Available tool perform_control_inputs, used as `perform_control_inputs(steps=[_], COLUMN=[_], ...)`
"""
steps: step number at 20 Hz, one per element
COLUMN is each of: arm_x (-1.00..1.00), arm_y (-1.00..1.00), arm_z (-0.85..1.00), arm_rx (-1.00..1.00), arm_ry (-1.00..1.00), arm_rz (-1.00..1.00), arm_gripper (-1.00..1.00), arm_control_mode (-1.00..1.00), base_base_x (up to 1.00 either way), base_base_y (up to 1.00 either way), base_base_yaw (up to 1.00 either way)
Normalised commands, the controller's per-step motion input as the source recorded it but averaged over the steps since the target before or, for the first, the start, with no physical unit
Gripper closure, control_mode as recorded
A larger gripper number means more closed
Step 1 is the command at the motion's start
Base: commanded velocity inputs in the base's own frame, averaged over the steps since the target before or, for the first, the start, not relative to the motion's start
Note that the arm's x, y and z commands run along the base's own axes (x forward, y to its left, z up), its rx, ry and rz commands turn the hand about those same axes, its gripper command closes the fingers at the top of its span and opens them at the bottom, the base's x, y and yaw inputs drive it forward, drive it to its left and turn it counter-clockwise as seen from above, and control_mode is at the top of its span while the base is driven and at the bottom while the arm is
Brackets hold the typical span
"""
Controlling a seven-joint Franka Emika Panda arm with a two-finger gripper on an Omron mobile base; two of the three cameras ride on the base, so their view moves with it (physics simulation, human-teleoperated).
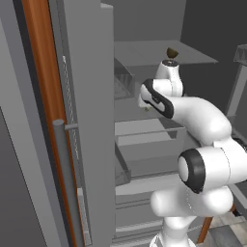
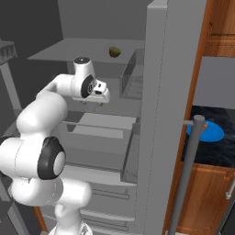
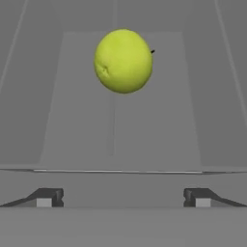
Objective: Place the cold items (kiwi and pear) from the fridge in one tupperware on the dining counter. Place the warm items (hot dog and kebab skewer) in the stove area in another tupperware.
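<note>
Step in hand: reaching into the open fridge for the first cold item; judged early in the task, nothing gripped yet.
Gripper: jaws spread wide and empty, the two dark tips standing far apart at the near edge of the hand view, nothing between them.
Gripper place: over the middle shelf, seen in the right base view at the end of the bent white arm, pointing down and inward.
Pear: green and round, lying on the shelf floor farther in than the fingertips, roughly centred between them, well apart from both; a small dark stem showing at its right edge.
Kiwi: brownish, sitting on the upper shelf, farther back and higher than the hand, untouched.
Fridge door: swung open at the left, handle bar near the camera.
Counter beyond: blue plate on the dark counter at the right, no part of this reach.
Tupperware: not identifiable from here.
Next move, as a judgement: push the hand farther in until the pear sits between the tips, keeping it centred, then close gently; round fruit likely to roll if nudged off-centre.
Risk: knocking the shelf lip or drawer edge on the way in.
</note>
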Motion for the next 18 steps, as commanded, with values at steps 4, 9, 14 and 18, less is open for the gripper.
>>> perform_control_inputs(steps=[4, 9, 14, 18], arm_x=[0.31, 0.3, 0.35, 0.29], arm_y=[0.0, 0.0, 0.0, 0.01], arm_z=[-0.03, 0.0, 0.0, -0.08], arm_rx=[-0.01, 0.0, 0.0, 0.0], arm_ry=[0.0, 0.0, 0.0, 0.0], arm_rz=[0.01, 0.0, 0.0, 0.0], arm_gripper=[-1.0, -1.0, -1.0, -1.0], arm_control_mode=[-1.0, -1.0, -1.0, -1.0], base_base_x=[0.0, 0.0, 0.0, 0.0], base_base_y=[0.0, 0.0, 0.0, 0.0], base_base_yaw=[0.0, 0.0, 0.0, 0.0])
